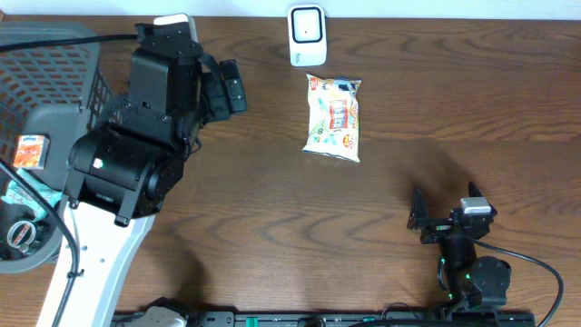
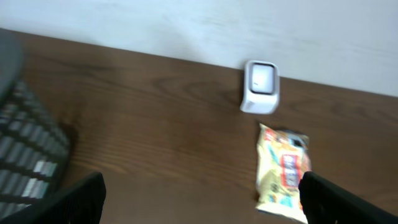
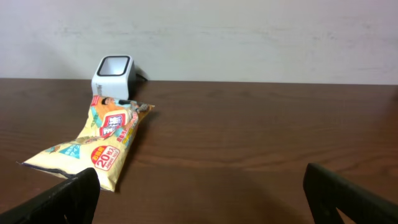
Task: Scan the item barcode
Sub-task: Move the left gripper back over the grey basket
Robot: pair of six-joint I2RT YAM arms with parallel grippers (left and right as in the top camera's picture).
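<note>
Fingers (image 2: 81, 200) of the left arm stand spread wide, released and empty, above the tabletop (image 1: 472, 100); fingers (image 3: 68, 200) of the right arm are parted too, holding nothing. Well apart from both, 1 snack packet (image 1: 334, 118) lies flat just beside the white scanner (image 1: 307, 34). The grey mesh basket (image 1: 50, 77) at the left edge holds 1 orange packet (image 1: 32, 150) and other small items too hidden to name.
</note>
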